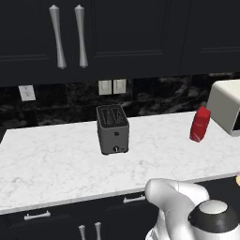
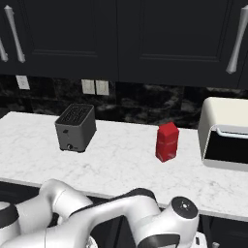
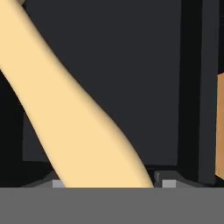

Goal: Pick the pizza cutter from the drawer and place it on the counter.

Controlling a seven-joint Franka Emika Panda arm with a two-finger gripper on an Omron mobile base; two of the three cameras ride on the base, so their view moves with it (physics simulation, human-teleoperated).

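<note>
Here, on your left, the toaster (image 1: 112,129) stands on the counter (image 1: 51,164), well apart from the red carton (image 1: 200,124) and the pale appliance (image 1: 227,105) at far right. Down in the dark drawer (image 3: 131,65), the pizza cutter (image 3: 65,109) has its tan handle running between the gripper (image 3: 109,183) fingertips (image 3: 168,183), which sit close on either side; you cannot tell whether they grip it.

Even, soft rendered light brightens the white counter (image 1: 56,164), while dark cabinets (image 2: 145,38) swallow detail. The toaster (image 1: 112,129) casts faint shadow. Close hand view looks flat, shadowless, slightly soft-edged.
</note>
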